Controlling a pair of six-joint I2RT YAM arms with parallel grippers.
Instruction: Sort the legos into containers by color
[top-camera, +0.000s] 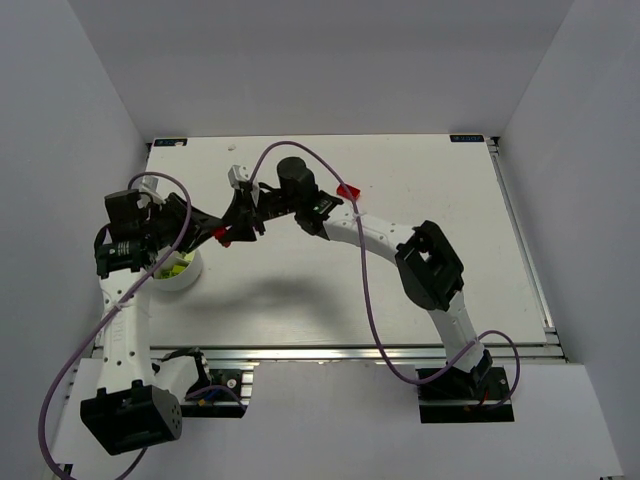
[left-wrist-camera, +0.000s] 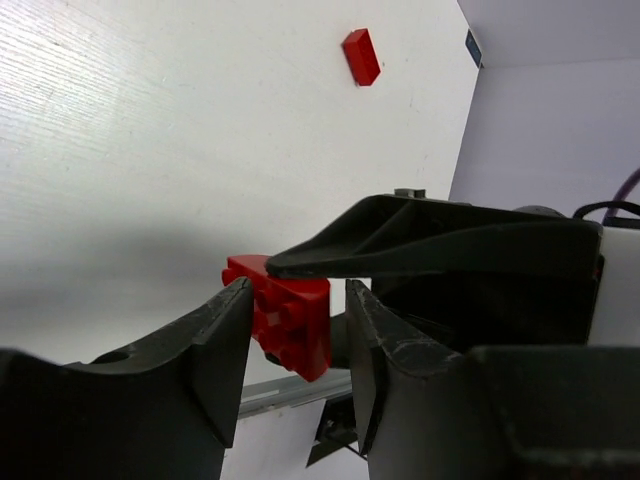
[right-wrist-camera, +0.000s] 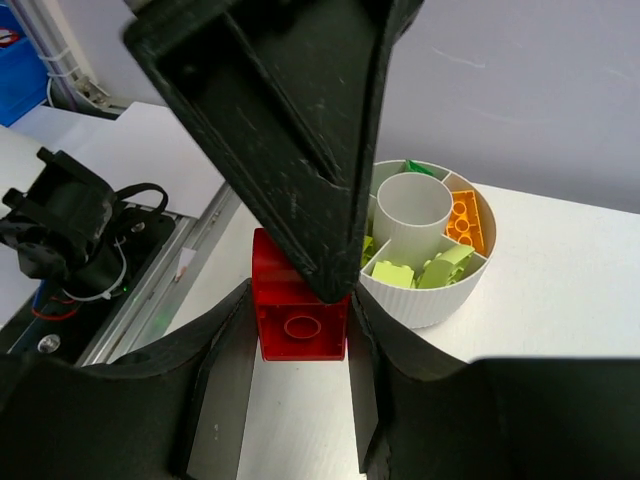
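The right gripper (right-wrist-camera: 300, 300) is clamping a red lego (right-wrist-camera: 300, 330). Both of its fingers (right-wrist-camera: 225, 390) are pressing flat against the lego's opposite sides, and a round socket is showing on the face turned toward the right wrist camera.

The left gripper (left-wrist-camera: 297, 290) is meeting it from the opposite direction, with its fingers (left-wrist-camera: 215, 350) straddling the same red lego. One finger is touching the lego's edge, but a thin sliver of space seems to be showing at the other. I cannot tell whether this gripper is grasping the lego or only standing around it.

In the top view the two grippers are crossing tip to tip over the left half of the table (top-camera: 430, 180), and the red lego is hanging between them above the surface.

Just beside and below the held lego, the round white dish (right-wrist-camera: 420, 300) is sitting on the table, partly under the left arm's wrist. Its compartments are ringing a central tube. Lime green legos (right-wrist-camera: 420, 270) are lying in the nearest compartment, an orange lego (right-wrist-camera: 462, 222) in the next one, and a dark green lego (right-wrist-camera: 418, 168) is peeking out at the far side.

A second red lego (left-wrist-camera: 361, 56) is lying alone on the table, well apart from the dish and toward the far edge.
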